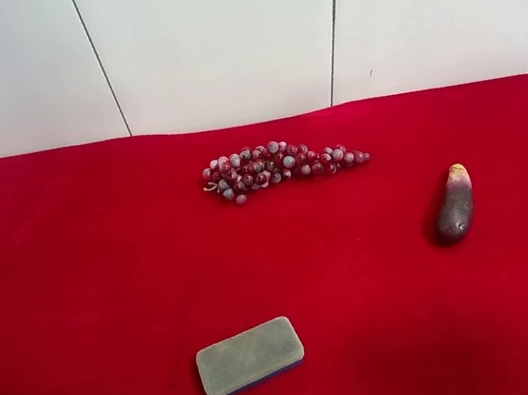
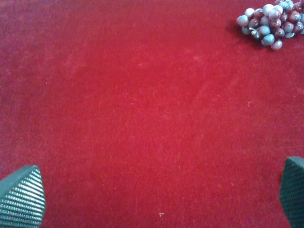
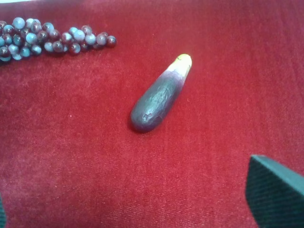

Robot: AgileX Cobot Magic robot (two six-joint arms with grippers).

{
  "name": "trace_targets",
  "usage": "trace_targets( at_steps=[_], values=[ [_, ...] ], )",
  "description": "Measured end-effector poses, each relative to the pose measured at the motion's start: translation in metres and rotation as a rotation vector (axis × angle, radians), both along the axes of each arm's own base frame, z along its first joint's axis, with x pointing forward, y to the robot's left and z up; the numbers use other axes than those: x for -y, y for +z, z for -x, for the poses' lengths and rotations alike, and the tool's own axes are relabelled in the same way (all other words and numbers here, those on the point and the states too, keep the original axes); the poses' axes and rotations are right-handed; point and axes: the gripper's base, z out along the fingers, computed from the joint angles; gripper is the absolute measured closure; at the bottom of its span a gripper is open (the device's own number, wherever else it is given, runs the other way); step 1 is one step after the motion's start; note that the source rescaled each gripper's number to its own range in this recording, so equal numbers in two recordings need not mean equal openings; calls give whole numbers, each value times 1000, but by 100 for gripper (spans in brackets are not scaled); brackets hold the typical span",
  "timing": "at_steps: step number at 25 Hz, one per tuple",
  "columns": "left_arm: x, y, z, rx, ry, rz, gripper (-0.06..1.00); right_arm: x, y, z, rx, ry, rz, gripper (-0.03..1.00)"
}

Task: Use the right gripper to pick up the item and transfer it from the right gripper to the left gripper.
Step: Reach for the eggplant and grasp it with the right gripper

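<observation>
The item, a small dark purple-brown eggplant toy (image 1: pixel 454 206) with a pale yellow tip, lies on the red cloth at the exterior high view's right. In the right wrist view the item (image 3: pixel 159 97) lies ahead of my right gripper (image 3: pixel 137 209), which is open and empty. One of its fingers (image 3: pixel 275 190) shows well apart from the toy, and only a sliver of the other shows. My left gripper (image 2: pixel 156 194) is open and empty above bare cloth, with both fingertips (image 2: pixel 21 197) at the frame's corners. Neither arm shows in the exterior high view.
A cluster of red-grey grapes (image 1: pixel 279 165) lies at the cloth's back middle and also shows in the right wrist view (image 3: pixel 47 38) and the left wrist view (image 2: pixel 273 23). A grey eraser block (image 1: pixel 250 357) lies near the front. The red cloth (image 1: pixel 77 290) ends at a white wall.
</observation>
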Motion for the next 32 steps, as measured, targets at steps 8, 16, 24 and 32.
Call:
trace_targets(
  at_steps=[8,16,24,32],
  values=[
    [0,0,0,0,-1,1,-6,-2,1,-7,-46,13,-20,-3],
    [0,0,0,0,-1,1,-6,-5,22,-47,-144,10,-43,-3],
    [0,0,0,0,-1,1,-6,-7,21,-107,-306,-31,-68,-3],
    [0,0,0,0,0,2,-6,-8,-10,-168,-432,-92,-93,-3]
  ],
)
